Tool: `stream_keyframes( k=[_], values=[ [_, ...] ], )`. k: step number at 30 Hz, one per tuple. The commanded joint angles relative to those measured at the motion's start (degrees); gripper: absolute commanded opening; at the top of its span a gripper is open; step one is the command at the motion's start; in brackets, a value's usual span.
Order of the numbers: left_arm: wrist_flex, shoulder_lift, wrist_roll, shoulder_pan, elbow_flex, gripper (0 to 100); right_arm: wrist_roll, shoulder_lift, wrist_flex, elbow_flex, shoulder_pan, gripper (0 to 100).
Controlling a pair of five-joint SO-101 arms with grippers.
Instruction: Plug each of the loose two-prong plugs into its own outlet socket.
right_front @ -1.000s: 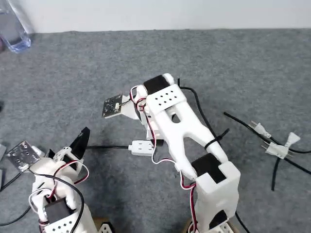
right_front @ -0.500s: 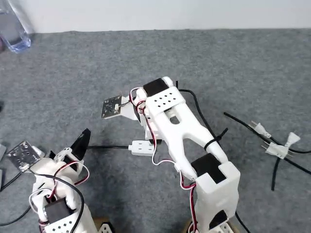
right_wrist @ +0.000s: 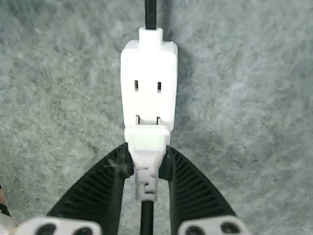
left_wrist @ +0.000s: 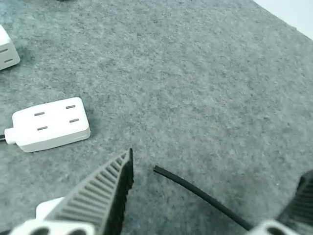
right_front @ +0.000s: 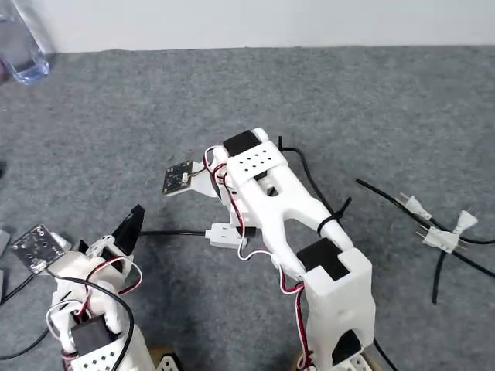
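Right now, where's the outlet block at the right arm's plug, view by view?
High view: outlet block mid-frame, half hidden under the right arm.
Right wrist view: outlet block just beyond the fingers, white plug at its near slots.
Left wrist view: a different white block, all slots bare.
Shared landmark: the black cable leaving its end.

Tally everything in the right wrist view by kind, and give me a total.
outlet block: 1
two-prong plug: 1
black cords: 2
right gripper: 1
Total: 5
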Motion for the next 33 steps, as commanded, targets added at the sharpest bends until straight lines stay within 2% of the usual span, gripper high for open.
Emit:
stream_keyframes(
  k=[1,18,28,30,33],
  values=[
    [0.0,-0.53,-0.62,-0.26,-0.48,48,0.35,0.04,-0.57,-0.62,-1.27,0.8],
    [0.09,-0.53,-0.62,-0.26,-0.48,48,-2.11,10.15,-3.82,-0.53,-6.9,0.8],
    [0.09,-0.53,-0.62,-0.26,-0.48,48,-2.2,9.19,-1.98,-0.79,-7.43,1.0],
    [0.09,-0.53,-0.62,-0.26,-0.48,48,-2.11,6.81,-0.13,-0.79,-7.6,5.1],
    [0.09,-0.53,-0.62,-0.26,-0.48,48,-2.11,1.89,1.71,-0.79,-7.78,21.2]
  ],
)
